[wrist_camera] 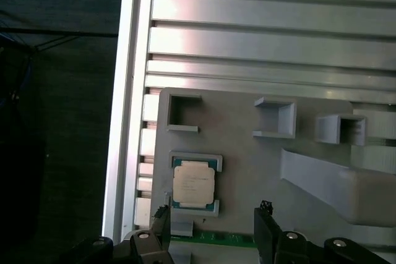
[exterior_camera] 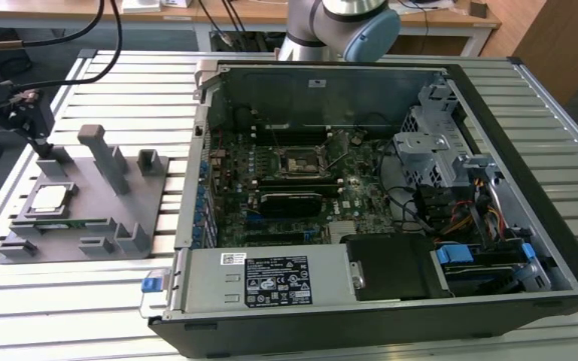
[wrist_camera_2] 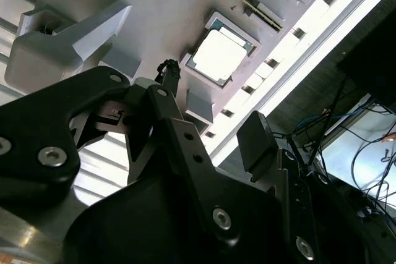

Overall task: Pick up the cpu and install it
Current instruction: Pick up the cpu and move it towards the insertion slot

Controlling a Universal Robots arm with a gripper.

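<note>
Cpu (exterior_camera: pixel 50 198) (wrist_camera: pixel 193 185) (wrist_camera_2: pixel 218 55): small flat square chip, pale silver-grey metal top, smooth with a dull sheen. Seated flat in a shallow, square-rimmed pocket of the grey plastic fixture (exterior_camera: pixel 88 210), toward the exterior view's left and well apart from the open computer case (exterior_camera: pixel 545 143).

Fixture matte and blocky: upright posts, open-sided box pockets, one long sloped bar. Thin green memory stick (exterior_camera: pixel 68 222) (wrist_camera: pixel 223 237) just beside the cpu's pocket, along the pocket's near edge in the exterior view. Beneath the fixture, a table (exterior_camera: pixel 68 301) of ribbed aluminium slats, bright and glossy.

Gripper (wrist_camera: pixel 213 224) (wrist_camera_2: pixel 213 106) (exterior_camera: pixel 41 150): black, angular linkages with silver bolt heads, two slim fingers (wrist_camera: pixel 266 227) spread wide with nothing between them. In the first wrist view, cpu just ahead of the fingertips, roughly in line with the gap though nearer one finger, touched by neither. In the second wrist view, likewise beyond the tips, bare fixture surface between chip and fingers. In the exterior view, gripper hanging over the fixture's far corner beside a short post, cpu a little nearer the camera, near but apart.

Inside the case, a dark green motherboard (exterior_camera: pixel 289 199) carrying a square black-and-metal socket frame (exterior_camera: pixel 299 162) with a dark centre.
</note>
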